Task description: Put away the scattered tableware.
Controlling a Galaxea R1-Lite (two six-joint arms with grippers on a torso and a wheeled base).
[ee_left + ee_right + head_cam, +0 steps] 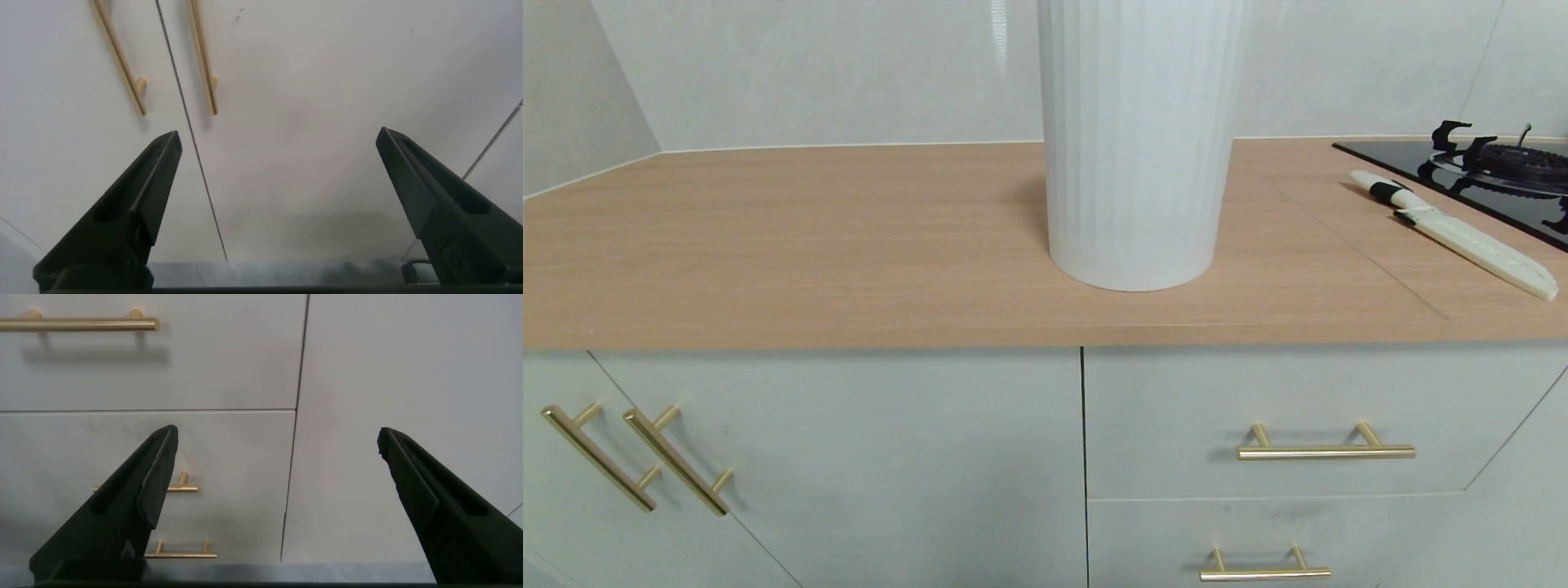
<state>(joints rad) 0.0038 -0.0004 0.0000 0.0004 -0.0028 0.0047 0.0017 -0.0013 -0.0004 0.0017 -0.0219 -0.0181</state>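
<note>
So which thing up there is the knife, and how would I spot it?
Look along the wooden counter to the black hob at its right end. The knife lies flat on the wood alongside the hob's near edge. It is long, slim and cream-white with a black band on the handle, unlike the tall ribbed white container standing mid-counter.

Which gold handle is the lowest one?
The handle on the bottom drawer, under the top drawer's longer handle. The two slanted cupboard handles sit higher, left.
</note>
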